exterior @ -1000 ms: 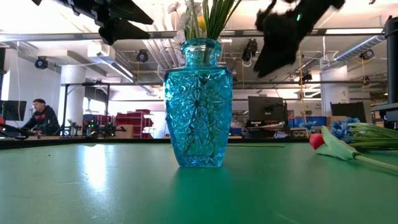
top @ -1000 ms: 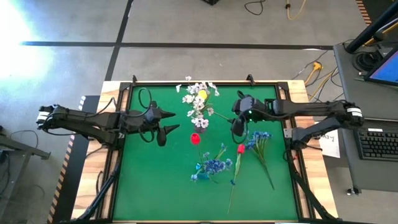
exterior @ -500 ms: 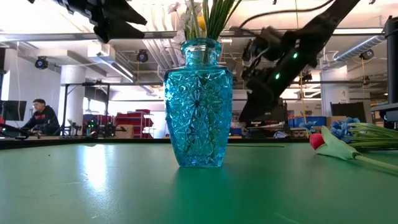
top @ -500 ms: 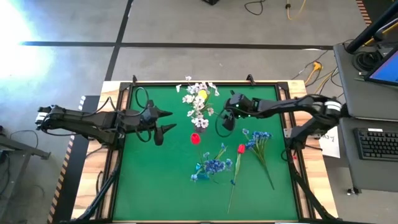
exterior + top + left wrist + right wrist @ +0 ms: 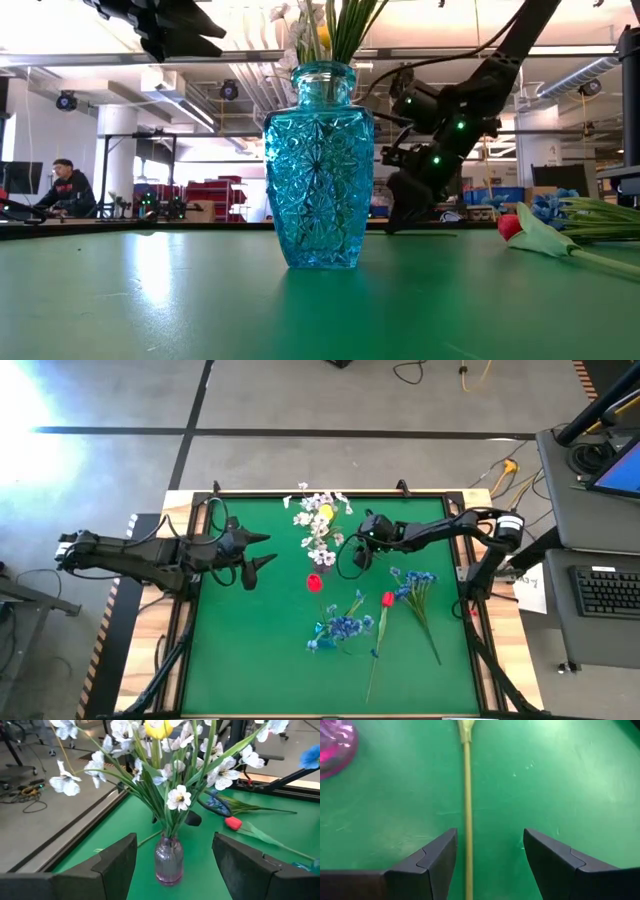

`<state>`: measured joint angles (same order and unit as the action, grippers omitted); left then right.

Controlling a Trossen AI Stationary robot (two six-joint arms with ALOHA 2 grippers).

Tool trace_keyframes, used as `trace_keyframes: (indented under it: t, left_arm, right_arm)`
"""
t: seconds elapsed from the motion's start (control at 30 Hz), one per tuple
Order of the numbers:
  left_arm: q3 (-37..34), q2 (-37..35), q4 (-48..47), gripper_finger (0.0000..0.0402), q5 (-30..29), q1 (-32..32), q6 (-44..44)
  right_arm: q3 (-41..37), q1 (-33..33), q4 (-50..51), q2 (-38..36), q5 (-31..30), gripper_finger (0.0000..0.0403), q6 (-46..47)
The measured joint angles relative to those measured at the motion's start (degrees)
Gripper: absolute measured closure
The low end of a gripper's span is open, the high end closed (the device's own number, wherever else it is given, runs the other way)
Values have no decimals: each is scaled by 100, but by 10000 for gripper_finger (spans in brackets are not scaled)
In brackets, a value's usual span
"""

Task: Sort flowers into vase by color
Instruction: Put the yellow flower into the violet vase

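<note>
A glass vase (image 5: 318, 165) stands mid-table and holds white blossom sprays (image 5: 318, 525) and a yellow tulip (image 5: 326, 512). It shows pink in the left wrist view (image 5: 169, 865). A thin green stem (image 5: 467, 820) lies on the mat right of the vase. My right gripper (image 5: 489, 832) is open and low over the table (image 5: 400, 215), one finger on either side of that stem without touching it. My left gripper (image 5: 262, 552) is open, empty and raised left of the vase. A red tulip (image 5: 387, 598) and one blue cluster (image 5: 345, 627) (image 5: 415, 578) lie on the mat; another blue cluster stands in a blue glass vase.
The green mat (image 5: 250, 650) has free room at the near left. A raised black frame (image 5: 478, 510) borders the mat. A desk with a keyboard (image 5: 610, 592) stands to the right. A person (image 5: 70, 185) sits far behind the table.
My right gripper has come down from high above the table and gone toward the vase, ending low over the mat with its fingers astride the lying stem. My left gripper has drawn back a little toward the table's left edge. The flowers have not moved.
</note>
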<state>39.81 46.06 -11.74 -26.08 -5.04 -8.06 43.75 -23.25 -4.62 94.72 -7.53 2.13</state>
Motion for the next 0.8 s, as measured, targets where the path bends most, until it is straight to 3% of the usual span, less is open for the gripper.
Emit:
trace_keyframes:
  t: [0.4,0.67,0.8]
  left_arm:
    - [-7,-41,-303,154,-204,0,7]
    - [-9,-63,-307,154,-208,2,87]
    - [-9,-65,-352,154,-208,0,92]
  right_arm:
    - [8,-268,-81,136,353,269,62]
    - [20,-275,-121,445,751,381,243]
    - [16,-280,-135,343,764,390,384]
